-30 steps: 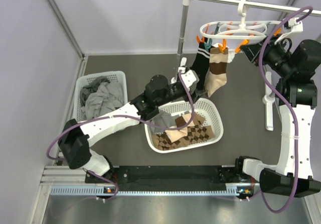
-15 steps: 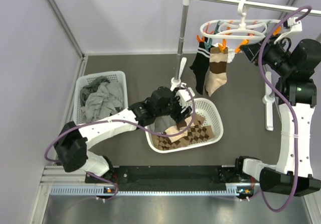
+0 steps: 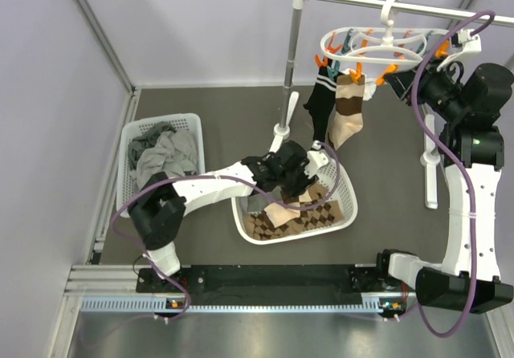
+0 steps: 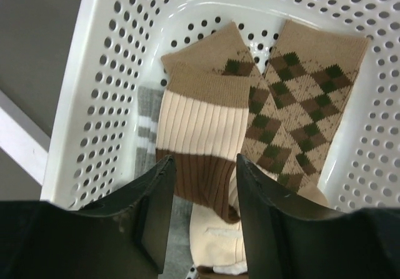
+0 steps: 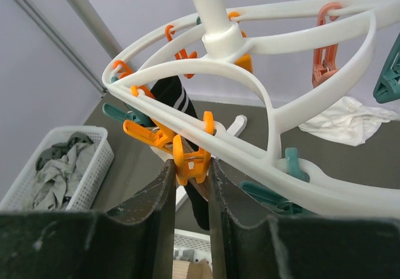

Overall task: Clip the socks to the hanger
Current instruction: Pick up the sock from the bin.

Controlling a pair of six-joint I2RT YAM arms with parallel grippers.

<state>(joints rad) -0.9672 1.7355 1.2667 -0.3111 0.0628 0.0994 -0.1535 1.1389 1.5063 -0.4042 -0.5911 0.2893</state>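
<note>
Left gripper (image 4: 203, 163): fingers half parted, pointing down into the white basket (image 4: 100, 104). A tan sock (image 4: 203, 122) with a dark brown band lies directly between and just beyond the fingertips. Contact cannot be confirmed. The diamond-patterned cloth (image 4: 294, 97) lies beside the right finger, under the sock's edge.

Right gripper (image 5: 190, 166): fingers narrow, clamped on an orange peg (image 5: 187, 151) of the hanger (image 5: 240, 151). The frame's rim runs just above the fingertips. A black sock (image 5: 172, 97) hangs clipped beyond the left finger.
</note>
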